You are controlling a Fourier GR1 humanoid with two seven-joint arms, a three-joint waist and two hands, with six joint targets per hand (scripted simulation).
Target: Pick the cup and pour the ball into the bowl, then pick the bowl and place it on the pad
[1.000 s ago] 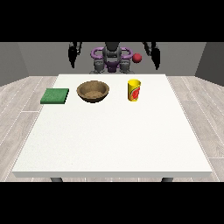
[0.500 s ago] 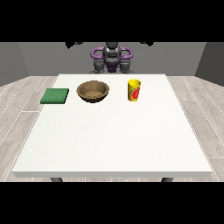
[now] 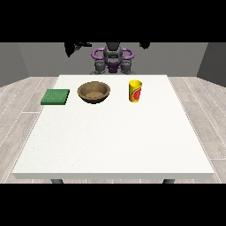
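Yellow cup (image 3: 135,91) with a red-and-green mark on its side stands upright on the white table (image 3: 114,141), long axis vertical, open mouth pointing up. Its inside is not readable from the front view; no ball can be made out.

Taking the cup as landmark: the brown wooden bowl (image 3: 93,92) sits to its left in the view, near but clearly apart, mouth up, resting flat. Further left past the bowl, well apart from the cup, lies the green square pad (image 3: 55,96), flat on the table near the table's left edge. All three sit in a rough row across the far part of the table, on the robot's side.

Behind the cup, beyond the table's far edge, stands the robot torso (image 3: 113,59), grey with purple shoulder rings. The hand at the view's left (image 3: 76,46) is raised high, above and well left of the cup, touching nothing; whether its fingers are spread or curled I cannot tell. The hand at the view's right (image 3: 144,44) shows only as a small dark tip at the top, above the cup; its state I cannot tell either.

Table surface plain white. Floor in pale wood planks; grey walls behind.
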